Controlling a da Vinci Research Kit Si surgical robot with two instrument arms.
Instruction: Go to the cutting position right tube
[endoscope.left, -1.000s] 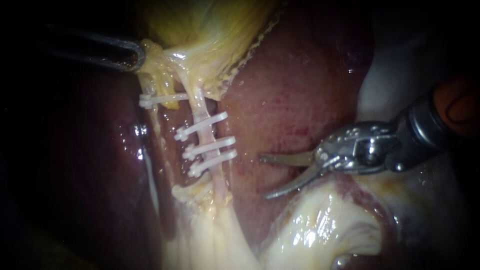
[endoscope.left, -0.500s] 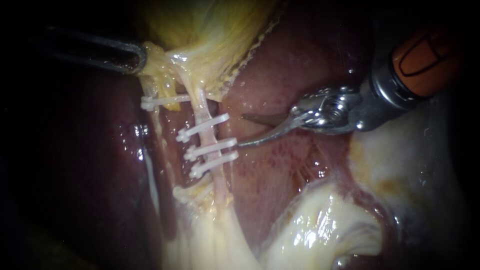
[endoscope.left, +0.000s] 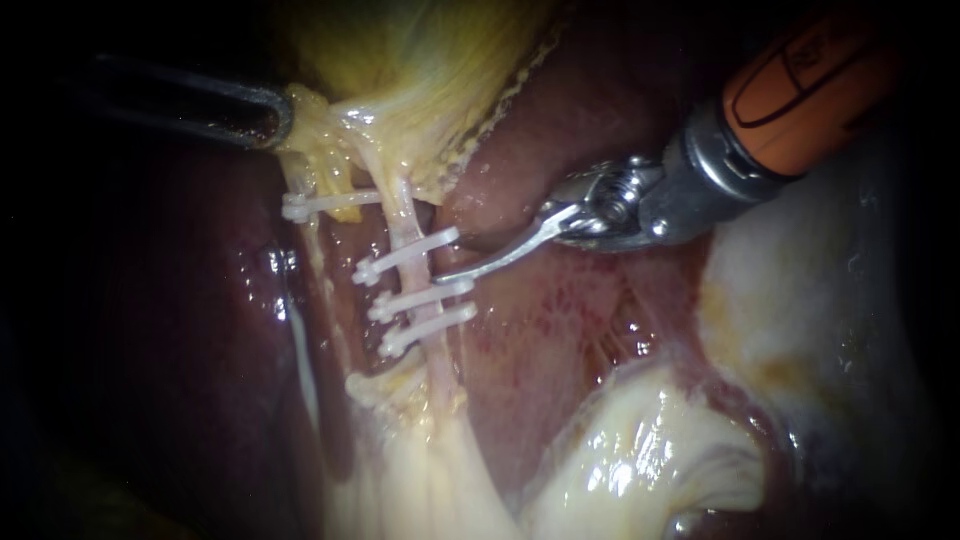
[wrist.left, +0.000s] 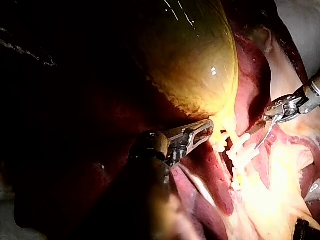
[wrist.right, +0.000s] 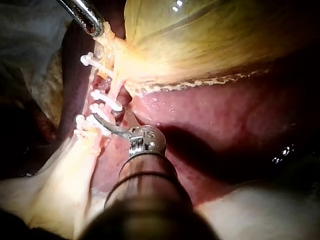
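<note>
endoscope view | right instrument (endoscope.left: 462, 262) jaws parted beside right tube (endoscope.left: 406, 215) | left instrument (endoscope.left: 272, 118) jaws clamp gallbladder (endoscope.left: 420, 60)

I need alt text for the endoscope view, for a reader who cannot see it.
The right instrument, metal blades open, points at the thin pale tube between two white plastic clips, over dark red liver. The left instrument grips yellow gallbladder tissue above.
</note>
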